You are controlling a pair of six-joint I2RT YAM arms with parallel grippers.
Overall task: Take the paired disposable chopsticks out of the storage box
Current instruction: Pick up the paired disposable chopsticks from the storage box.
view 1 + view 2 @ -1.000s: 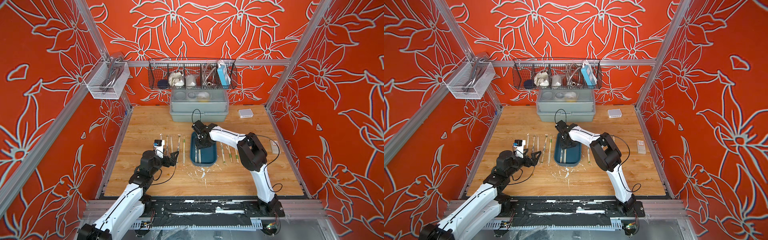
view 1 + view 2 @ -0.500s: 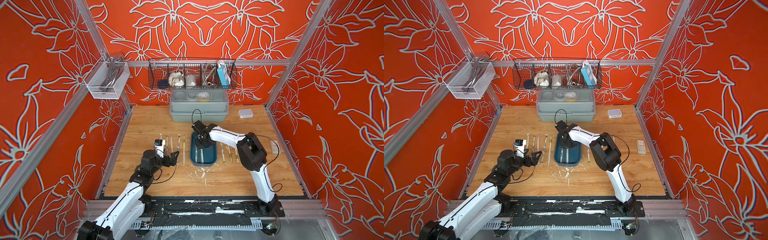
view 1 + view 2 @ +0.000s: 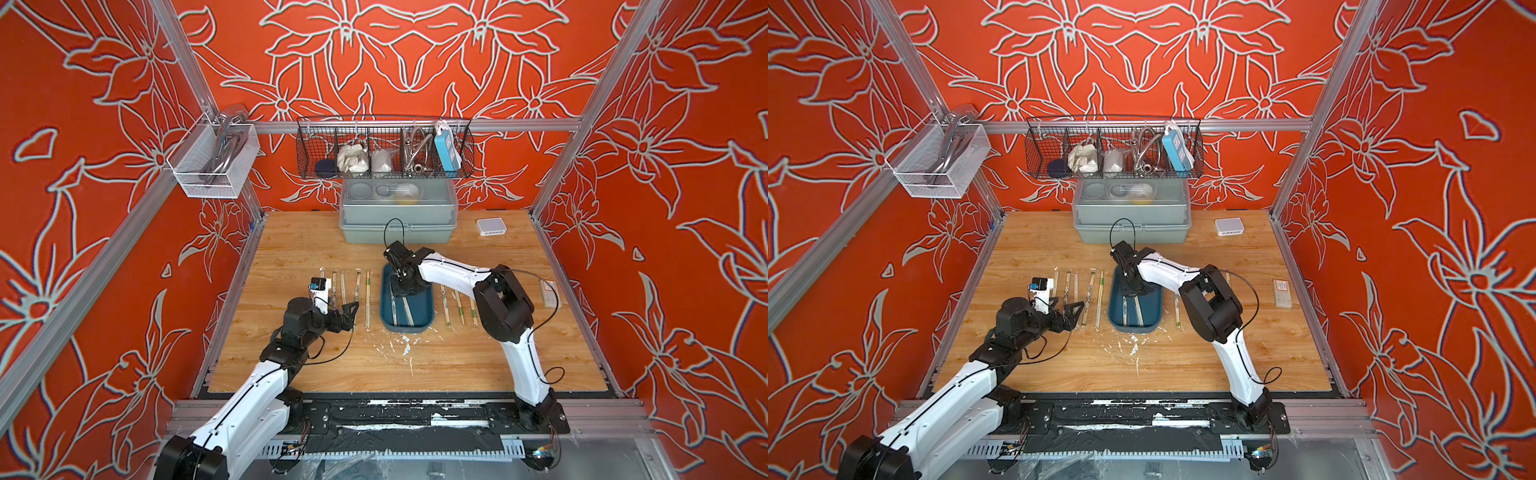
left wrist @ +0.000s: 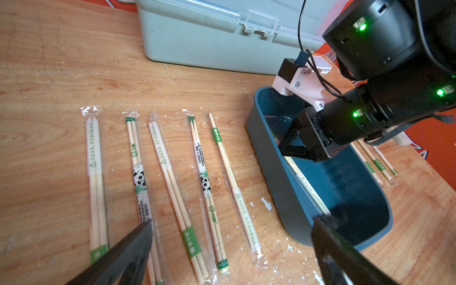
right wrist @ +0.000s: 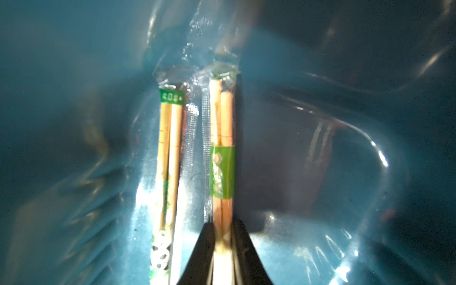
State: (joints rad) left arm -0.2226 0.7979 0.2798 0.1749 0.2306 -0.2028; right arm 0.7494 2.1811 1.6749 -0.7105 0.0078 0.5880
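Paired disposable chopsticks (image 5: 222, 153) in pinch of right hand (image 5: 222, 237) inside storage box (image 3: 428, 326), second pair (image 5: 170, 148) alongside; left hand (image 4: 233, 222) spread.

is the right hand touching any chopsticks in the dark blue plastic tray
Touching: the right wrist view shows the right hand pinching the green-banded wrapped wooden chopstick pair.

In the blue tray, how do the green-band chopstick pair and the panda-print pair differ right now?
The clear-wrapped wooden pair with the broad green band is pinched by the right end effector; the clear-wrapped wooden pair with the panda print lies free. The green-band pair has bare wooden tips; the panda pair carries a small green label at its tip. Both run parallel inside the dark blue plastic tray.
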